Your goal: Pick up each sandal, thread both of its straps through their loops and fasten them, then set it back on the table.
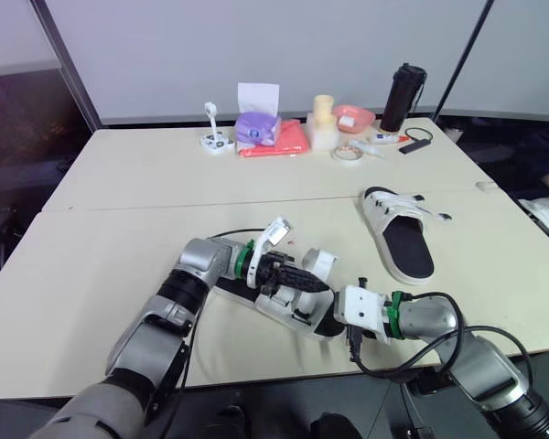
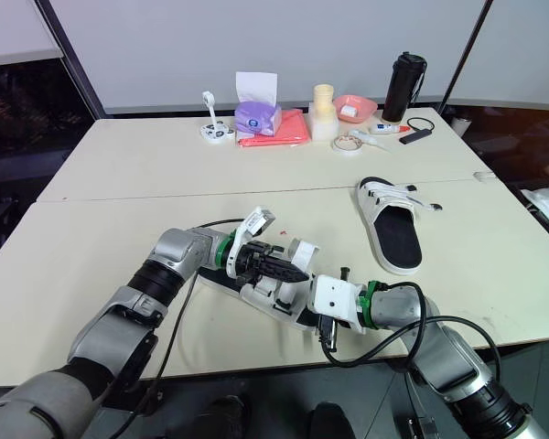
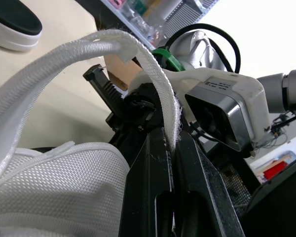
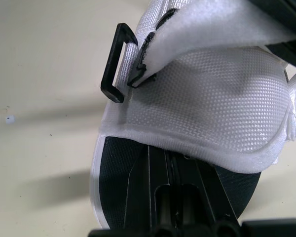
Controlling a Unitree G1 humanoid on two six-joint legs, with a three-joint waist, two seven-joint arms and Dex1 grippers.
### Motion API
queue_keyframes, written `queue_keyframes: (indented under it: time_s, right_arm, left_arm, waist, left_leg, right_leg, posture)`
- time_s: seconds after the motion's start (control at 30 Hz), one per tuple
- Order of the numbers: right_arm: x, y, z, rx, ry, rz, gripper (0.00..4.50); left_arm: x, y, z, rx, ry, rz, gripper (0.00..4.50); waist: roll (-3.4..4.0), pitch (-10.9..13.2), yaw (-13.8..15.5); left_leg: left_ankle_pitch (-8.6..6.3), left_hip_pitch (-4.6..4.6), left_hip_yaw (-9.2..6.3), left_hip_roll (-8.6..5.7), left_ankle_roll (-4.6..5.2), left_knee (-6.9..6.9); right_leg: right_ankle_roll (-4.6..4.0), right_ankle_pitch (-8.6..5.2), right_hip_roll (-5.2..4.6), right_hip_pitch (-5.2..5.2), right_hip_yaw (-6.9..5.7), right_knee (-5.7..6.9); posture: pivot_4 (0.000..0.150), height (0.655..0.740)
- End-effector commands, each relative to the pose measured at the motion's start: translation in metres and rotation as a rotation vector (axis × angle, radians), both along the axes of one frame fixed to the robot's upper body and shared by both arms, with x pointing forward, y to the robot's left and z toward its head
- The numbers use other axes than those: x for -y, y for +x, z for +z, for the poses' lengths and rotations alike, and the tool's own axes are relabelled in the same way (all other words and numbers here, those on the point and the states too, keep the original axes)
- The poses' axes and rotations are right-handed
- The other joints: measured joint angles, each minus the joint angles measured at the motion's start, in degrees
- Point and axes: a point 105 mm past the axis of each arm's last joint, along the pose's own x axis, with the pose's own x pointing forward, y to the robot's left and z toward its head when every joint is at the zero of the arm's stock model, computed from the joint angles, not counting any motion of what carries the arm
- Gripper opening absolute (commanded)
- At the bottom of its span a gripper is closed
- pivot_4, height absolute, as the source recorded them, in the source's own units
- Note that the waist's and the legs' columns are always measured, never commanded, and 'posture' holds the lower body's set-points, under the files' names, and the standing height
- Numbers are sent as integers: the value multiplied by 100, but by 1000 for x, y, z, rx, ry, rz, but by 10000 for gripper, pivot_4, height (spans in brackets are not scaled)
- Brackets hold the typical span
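Note:
A white sandal with a black insole point(image 1: 293, 306) lies at the table's front middle, between my two grippers. My left gripper point(image 1: 296, 276) is shut on one of its white woven straps point(image 3: 160, 86), which arches up from the upper. In the right wrist view a black plastic loop point(image 4: 114, 64) stands at the side of the white mesh upper point(image 4: 212, 103). My right gripper point(image 1: 329, 317) is shut on nothing, its tips over the black insole at the edge of the upper. The second sandal point(image 1: 403, 236) rests flat on the table to the right, its straps loose.
Along the far edge stand a purple tissue box point(image 1: 256, 123), a red cloth point(image 1: 279, 142), a cream cylinder point(image 1: 323, 123), a pink bowl point(image 1: 353, 117), a black tumbler point(image 1: 403, 96) and a tape roll point(image 1: 349, 154). A black cable point(image 1: 229, 236) runs beside my left wrist.

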Motion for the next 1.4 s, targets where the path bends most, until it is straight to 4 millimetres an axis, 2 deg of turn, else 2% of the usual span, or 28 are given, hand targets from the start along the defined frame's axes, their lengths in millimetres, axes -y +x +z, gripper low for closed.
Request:
queue_keyframes:
  time_s: [0.03, 0.4, 0.7, 0.8, 1.07, 1.4]
  right_arm:
    - [-1, -15, -31, -127, -46, 6, 0]
    - [0, -14, -31, -123, -48, -1, 0]
    - [2, -11, -31, -115, -58, -3, 0]
    - [2, -10, -30, -113, -59, -2, 0]
    - [2, -10, -31, -113, -61, 2, 0]
    - [3, -11, -31, -114, -64, 1, 0]
  left_arm:
    - [2, -4, 3, -14, -22, -16, 208]
    - [5, -4, 7, -28, -33, -17, 208]
    - [3, -11, -16, 43, 40, -41, 208]
    - [2, -12, -25, 91, 66, -42, 208]
    - [8, 4, -38, 334, 50, 62, 208]
    - [9, 6, -24, 361, -74, 83, 208]
  waist:
    - [0, 0, 1]
    - [0, 0, 4]
    - [1, -1, 8]
    - [2, -2, 7]
    - [2, -4, 19]
    - [2, -5, 20]
  left_leg:
    - [0, 0, 0, 0, 0, 0]
    - [0, 0, 0, 0, 0, 0]
    - [0, 1, -1, 0, 0, 1]
    - [0, 2, 0, 0, 0, 1]
    - [0, 5, -2, 1, 0, 1]
    - [0, 7, -4, -1, 0, 6]
  right_leg:
    - [0, 0, 0, 0, 0, 0]
    - [1, 0, 0, 1, 0, 0]
    - [0, 0, -1, 4, 0, 0]
    - [-1, 0, -1, 4, 0, 0]
    - [-2, -1, -3, 8, 0, -1]
    - [-1, -1, -4, 16, -3, -1]
  posture:
    - [1500, 7344]
    - [1500, 7344]
    - [1500, 7344]
    - [1500, 7344]
    - [1500, 7344]
    - [1500, 7344]
